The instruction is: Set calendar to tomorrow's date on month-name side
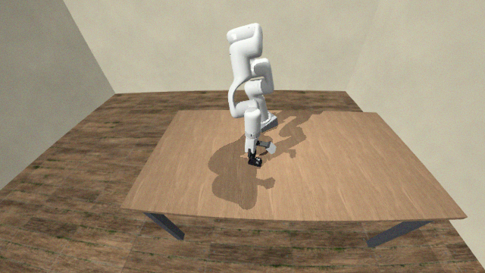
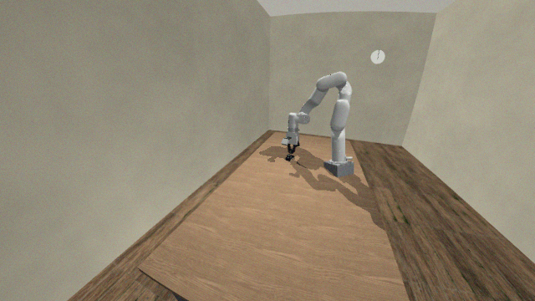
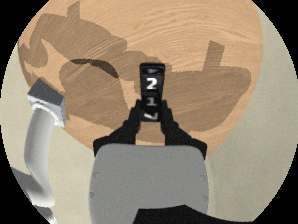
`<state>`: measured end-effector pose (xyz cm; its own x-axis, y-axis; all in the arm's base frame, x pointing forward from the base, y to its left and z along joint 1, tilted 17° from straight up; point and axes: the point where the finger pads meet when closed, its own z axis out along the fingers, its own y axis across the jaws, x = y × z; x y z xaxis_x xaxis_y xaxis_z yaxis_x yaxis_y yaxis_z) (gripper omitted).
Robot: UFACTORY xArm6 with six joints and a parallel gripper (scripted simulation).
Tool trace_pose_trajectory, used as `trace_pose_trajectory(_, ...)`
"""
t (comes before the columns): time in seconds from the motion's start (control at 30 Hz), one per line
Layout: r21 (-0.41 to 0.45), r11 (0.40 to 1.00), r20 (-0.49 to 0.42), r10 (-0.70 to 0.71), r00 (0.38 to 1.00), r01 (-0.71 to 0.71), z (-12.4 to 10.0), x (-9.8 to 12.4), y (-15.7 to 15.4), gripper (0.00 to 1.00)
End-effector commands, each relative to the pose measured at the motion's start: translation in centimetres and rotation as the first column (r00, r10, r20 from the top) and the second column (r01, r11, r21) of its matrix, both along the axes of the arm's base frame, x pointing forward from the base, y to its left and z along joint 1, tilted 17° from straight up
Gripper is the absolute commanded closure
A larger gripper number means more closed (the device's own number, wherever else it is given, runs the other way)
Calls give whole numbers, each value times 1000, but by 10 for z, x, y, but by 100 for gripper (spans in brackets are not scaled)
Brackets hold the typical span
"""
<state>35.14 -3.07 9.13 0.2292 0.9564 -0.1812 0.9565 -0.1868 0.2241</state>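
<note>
The black calendar (image 1: 253,162) (image 2: 292,156) is below the arm's wrist, small in the top and exterior views. In the wrist view, dark faces with white digits show in a row: a 2 face (image 3: 151,83) at the far end, a 1 face (image 3: 151,101) nearer, and part of a 7-like digit (image 3: 150,116) nearest. My gripper (image 3: 151,106) points down, its fingers on both sides of the nearer black cube and shut on it. The fingers hide part of its sides. The tray's floor is hidden, and whether the cubes stand flat on it cannot be told.
The wooden table (image 1: 341,171) (image 2: 267,217) carries the arm's base (image 1: 270,123) (image 2: 339,168) behind the calendar. The arm's shadows fall around the calendar. The table's front edge is well in front of it in the top view.
</note>
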Motion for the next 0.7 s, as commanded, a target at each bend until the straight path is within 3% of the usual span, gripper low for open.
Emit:
trace_pose_trajectory(0.0, 0, 1000, 3, 0, 1000, 0, 1, 1, 0, 73)
trace_pose_trajectory(0.67, 0, 1000, 3, 0, 1000, 0, -6, 3, -2, 73)
